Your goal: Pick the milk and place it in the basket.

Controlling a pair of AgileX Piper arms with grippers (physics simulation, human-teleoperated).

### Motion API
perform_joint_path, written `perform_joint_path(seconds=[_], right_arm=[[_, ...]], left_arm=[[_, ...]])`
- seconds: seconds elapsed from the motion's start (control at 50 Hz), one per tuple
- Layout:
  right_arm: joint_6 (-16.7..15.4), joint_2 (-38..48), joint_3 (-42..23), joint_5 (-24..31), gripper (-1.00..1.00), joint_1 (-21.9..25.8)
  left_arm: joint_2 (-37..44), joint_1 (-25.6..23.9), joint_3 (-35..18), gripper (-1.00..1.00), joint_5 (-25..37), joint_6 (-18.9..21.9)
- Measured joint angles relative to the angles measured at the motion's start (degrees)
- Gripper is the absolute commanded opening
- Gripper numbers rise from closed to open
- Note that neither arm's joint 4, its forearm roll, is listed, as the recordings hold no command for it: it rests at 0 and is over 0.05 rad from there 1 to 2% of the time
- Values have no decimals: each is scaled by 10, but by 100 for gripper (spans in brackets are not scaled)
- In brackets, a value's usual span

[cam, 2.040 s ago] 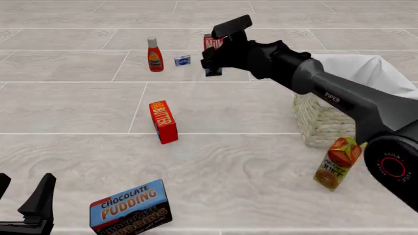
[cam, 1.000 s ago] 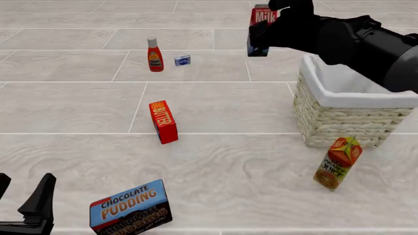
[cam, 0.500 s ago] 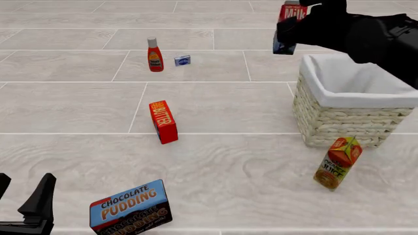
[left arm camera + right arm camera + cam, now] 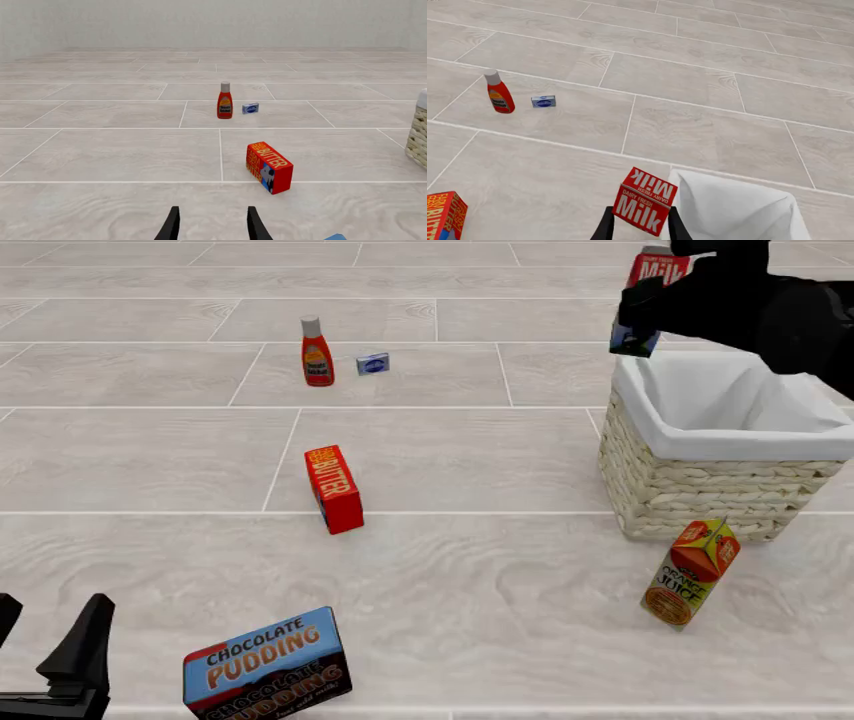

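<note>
The right tool is clamped on the milk, its two dark fingers pressing the carton's opposite sides. The carton is held in the air, clear of the bench, at the far right of the bench, just above the far-left corner of the basket. In the right wrist view the milk shows its red top with white lettering, and the basket's white cloth lining lies right beside it.

The basket stands on the bench near its right edge. An orange juice carton leans just in front of it, toward the near edge. A red butter box stands about mid-bench, left of centre. Farther back stand a red sauce bottle and, just beside it, a small blue-and-white packet. A chocolate pudding box sits near the near edge.

The left tool waits low at the near-left corner, its fingers apart with nothing between them, pointing toward the butter box.
</note>
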Motion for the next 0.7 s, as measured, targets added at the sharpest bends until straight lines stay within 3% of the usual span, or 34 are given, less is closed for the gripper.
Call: perform_joint_path(seconds=[0.7], right_arm=[[10, 0, 32, -20, -100, -91]], left_arm=[[0, 0, 0, 100, 0, 0]])
